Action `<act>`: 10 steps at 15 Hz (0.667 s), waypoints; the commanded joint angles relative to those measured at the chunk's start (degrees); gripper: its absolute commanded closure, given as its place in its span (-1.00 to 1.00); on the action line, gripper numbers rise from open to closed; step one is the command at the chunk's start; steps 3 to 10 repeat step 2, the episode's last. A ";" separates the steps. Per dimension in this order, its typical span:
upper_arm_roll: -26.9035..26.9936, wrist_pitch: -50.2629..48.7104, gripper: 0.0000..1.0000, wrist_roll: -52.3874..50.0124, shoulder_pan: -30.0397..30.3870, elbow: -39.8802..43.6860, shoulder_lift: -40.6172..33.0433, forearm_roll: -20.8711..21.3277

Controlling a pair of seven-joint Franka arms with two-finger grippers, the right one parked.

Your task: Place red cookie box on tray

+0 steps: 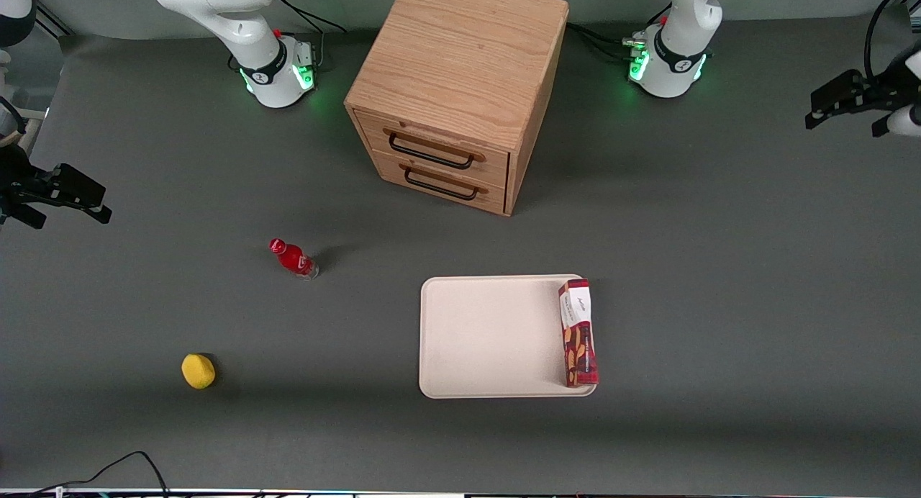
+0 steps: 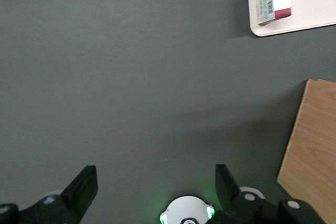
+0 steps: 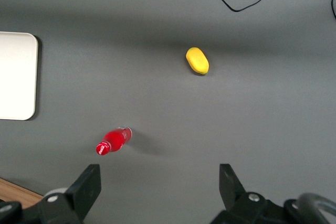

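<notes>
the slim dark-red cookie box point(image 1: 578, 333) already lies on the flat cream-beige tray point(image 1: 489, 336) along its edge toward the working arm, and the tool point(image 2: 156, 182), released and high over bare tabletop, seemingly needs only parking.

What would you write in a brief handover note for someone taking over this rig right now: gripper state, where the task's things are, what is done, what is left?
Gripper: open, empty, raised over bare table toward the working arm's end, well apart from the tray.
Cookie box: lies on the tray, along the edge nearest the working arm, white end toward the cabinet.
Done: the box appears placed on the tray and released.
Left: probably nothing; perhaps check the box sits fully inside the rim.
Bottle and a yellow object lie toward the parked arm's end.
</notes>
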 commanded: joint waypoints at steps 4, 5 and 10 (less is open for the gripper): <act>-0.20 -2.85 -1.00 0.60 -1.23 4.91 2.82 2.24; -0.20 -2.85 -1.00 0.60 -1.23 4.91 2.82 2.24; -0.20 -2.85 -1.00 0.60 -1.23 4.91 2.82 2.24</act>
